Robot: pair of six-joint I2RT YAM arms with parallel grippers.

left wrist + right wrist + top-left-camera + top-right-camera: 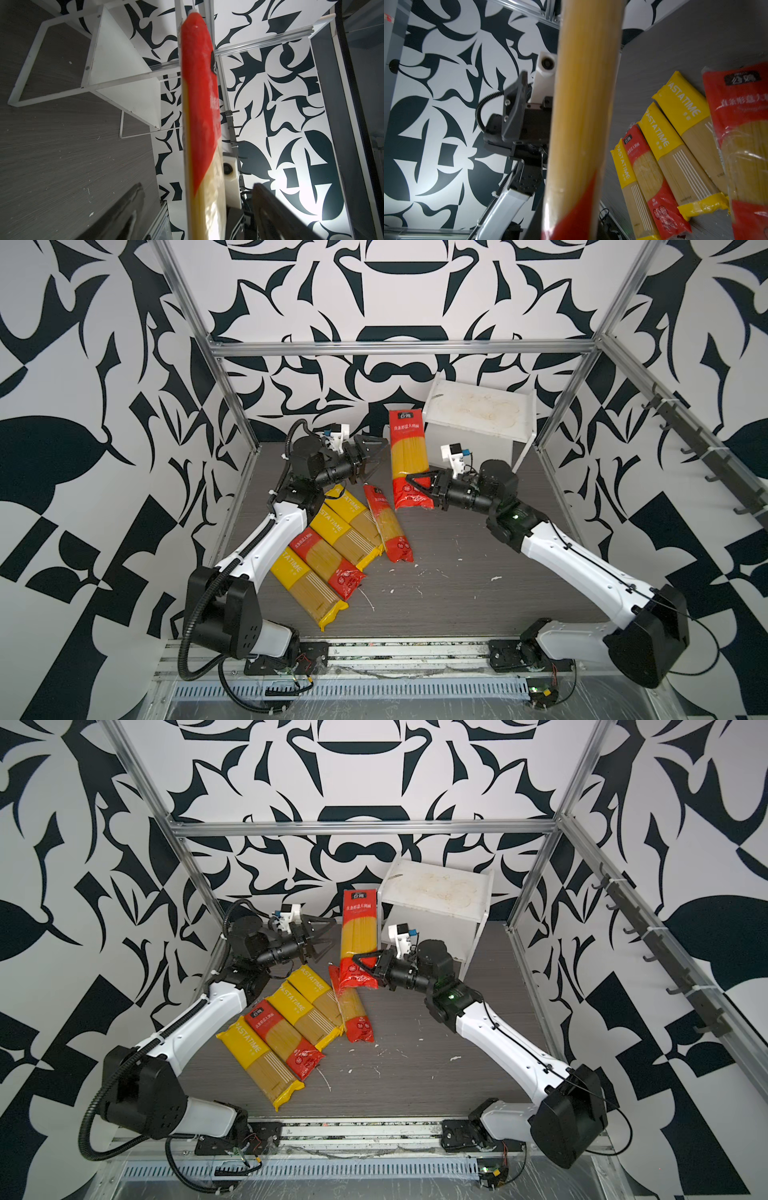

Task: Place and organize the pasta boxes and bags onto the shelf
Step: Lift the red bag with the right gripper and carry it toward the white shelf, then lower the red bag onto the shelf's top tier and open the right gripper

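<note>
1. Red first: found one red-ended packet (409, 448) held upright at 12 o'clock of the table (478, 556); its lower end hung well clear of the board.
2. Found the right gripper (419, 492) clamped on that packet's lower red end, reaching in from 3 o'clock.
3. Found the left gripper (375, 456) at 11 o'clock, just beside the packet. Saw its fingers (126, 209) spread wide in the left wrist view, with the packet between them and untouched.
4. Judged the step in hand as carrying this packet to the shelf (478, 410), placed at 1 o'clock and near the packet.
5. Judged the next move to call for laying the packet flat along a tier, pushed to one end to leave room for more. Reckoned on the left arm pulling clear toward 9 o'clock.
6. Saw nothing on the shelf's top board, and nothing on the lower tier where the left wrist view showed it.
7. Counted five packets lying on the table: a row (328, 549) of three yellow and one red at 9 o'clock, plus one more red (389, 526) beside it toward the centre.
</note>
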